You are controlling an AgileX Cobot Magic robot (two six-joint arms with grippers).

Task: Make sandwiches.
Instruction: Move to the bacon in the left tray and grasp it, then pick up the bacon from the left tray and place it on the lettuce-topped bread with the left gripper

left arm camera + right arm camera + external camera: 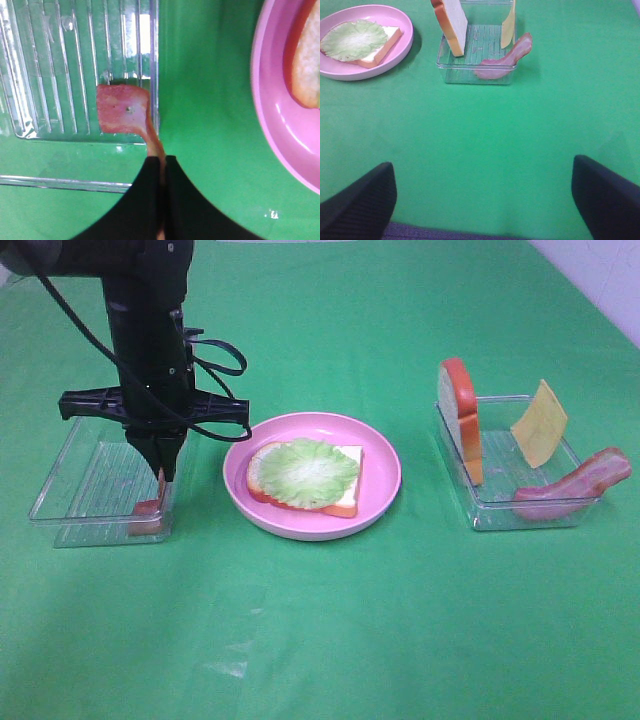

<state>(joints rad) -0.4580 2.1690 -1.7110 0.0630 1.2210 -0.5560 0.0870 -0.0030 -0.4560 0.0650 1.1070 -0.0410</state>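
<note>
The left gripper [163, 472] is pointing straight down into the left tray [60, 475], and its two black fingers [145, 200] are pressing together on the thin upper end of a bacon strip [122, 116]. The strip's wider end is lying flat on the ribbed tray floor, in the corner at about 4 o'clock of the tray as the high camera sees it. The rest of it is rising up into the pinch.

The right gripper [482, 167] is hanging high over bare green cloth [330, 640] with its fingers spread wide apart and nothing between them.

At 3 o'clock of the left tray, the pink plate [385, 455] is sitting in the middle of the cloth. A bread slice [345, 502] is lying flat on it, and the lettuce [303, 472] is lying on top of that slice.

At 3 o'clock of the plate, the right tray [500, 515] is holding three pieces. An upright bread slice [460, 420] is standing on edge against the tray's 9 o'clock wall. The cheese square [540, 423] is leaning tilted at about 1 o'clock. A second bacon strip [575, 485] is lying across the 4 o'clock corner, with one end sticking out over the rim.
</note>
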